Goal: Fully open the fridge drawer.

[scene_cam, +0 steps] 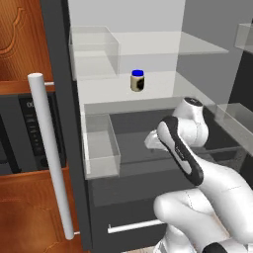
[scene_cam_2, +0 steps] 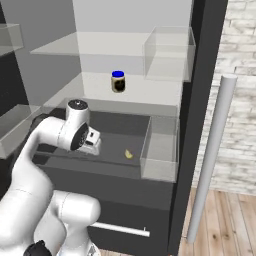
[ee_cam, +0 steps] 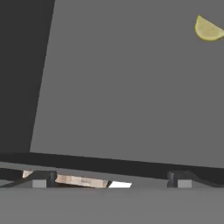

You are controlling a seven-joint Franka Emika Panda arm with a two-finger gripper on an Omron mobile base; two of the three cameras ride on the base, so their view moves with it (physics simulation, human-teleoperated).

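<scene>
- The fridge (scene_cam: pixel 133 20) took up most of both base views, door wide open, with its long white bar handle (scene_cam: pixel 49 153) standing near the left edge of my left base view.
- My arm (scene_cam: pixel 197 163) came up from the bottom and bent over into the lower part of the fridge.
- The fridge drawer (scene_cam_2: pixel 117 142) sat below the pale shelf, a wide shallow dark grey tray with a flat dark floor, pulled out some way toward the base. How far out it was, I couldn't say.
- A clear plastic bin (scene_cam: pixel 101 146) hung at each side of the opening, level with the drawer, and another one (scene_cam: pixel 94 49) higher up.
- Below the tray was a dark drawer front with a white bar handle (scene_cam: pixel 136 226).
- The gripper (ee_cam: pixel 111 181) hovered at the tray's front edge; in the hand view the two fingertips (ee_cam: pixel 39 180) stood well apart, nothing between them.
- A small jar with a blue lid (scene_cam: pixel 138 80) stood upright on the pale shelf.
- A yellow lemon wedge (ee_cam: pixel 208 29) lay on the tray floor, well apart from the fingers.
</scene>
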